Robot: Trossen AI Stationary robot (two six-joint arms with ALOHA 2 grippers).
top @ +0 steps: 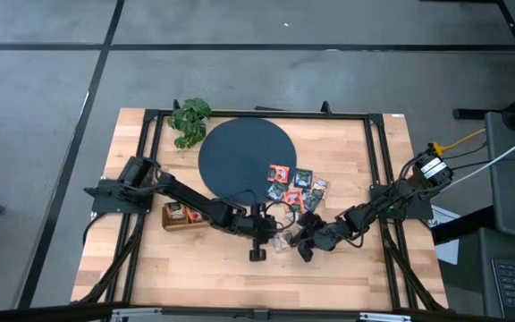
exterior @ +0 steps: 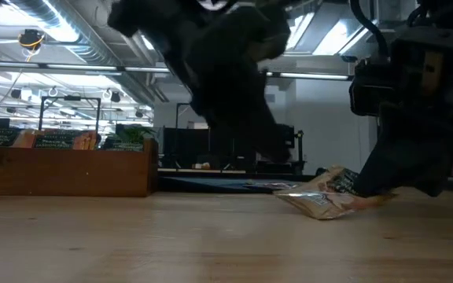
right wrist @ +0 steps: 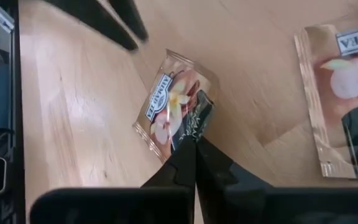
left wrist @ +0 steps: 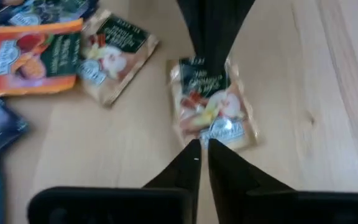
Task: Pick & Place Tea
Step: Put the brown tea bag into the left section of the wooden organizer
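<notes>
One tea sachet, gold-edged with a dark green label, lies on the wooden table near its front, between my two grippers. My right gripper comes from the table's right and is shut on it. My left gripper comes from the left and stands just over the sachet's opposite edge. A narrow slit shows between its fingers and nothing is in it. Several more tea sachets lie loose by the edge of the dark disc, and a few sit in the wooden tray. My right gripper pinches the sachet's dark green end between its two shut fingers. The fingers slant down at it from the table's right. In the low view the sachet lies low on the table, its end away from the fingers resting on the wood.
A leafy plant stands at the back left beside the disc. The tray's wooden wall stands to the left in the low view. Two loose sachets lie close behind the held one, and another lies beside it.
</notes>
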